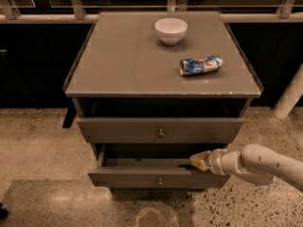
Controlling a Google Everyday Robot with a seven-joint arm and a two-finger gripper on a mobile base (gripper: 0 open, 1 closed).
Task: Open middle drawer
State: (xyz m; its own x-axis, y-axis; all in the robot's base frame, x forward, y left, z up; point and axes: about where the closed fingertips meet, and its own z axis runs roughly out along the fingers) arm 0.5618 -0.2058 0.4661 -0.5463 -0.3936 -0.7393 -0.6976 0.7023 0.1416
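Note:
The grey cabinet [142, 65] shows two drawer fronts, each with a small round knob. The upper front [118, 130] is pulled out a little. The middle drawer [132, 178], with its knob [160, 181], is pulled out farther and shows a dark gap behind its front. My gripper [200, 161] reaches in from the right on a white arm [258, 164]. It hovers just behind the middle drawer's front, near its right end. A third drawer is hidden below.
A white bowl [171, 30] and a crumpled blue can lie on the cabinet top. A white post [289, 98] stands at the right. A railing and dark wall run behind. The speckled floor [38, 145] spreads around the cabinet.

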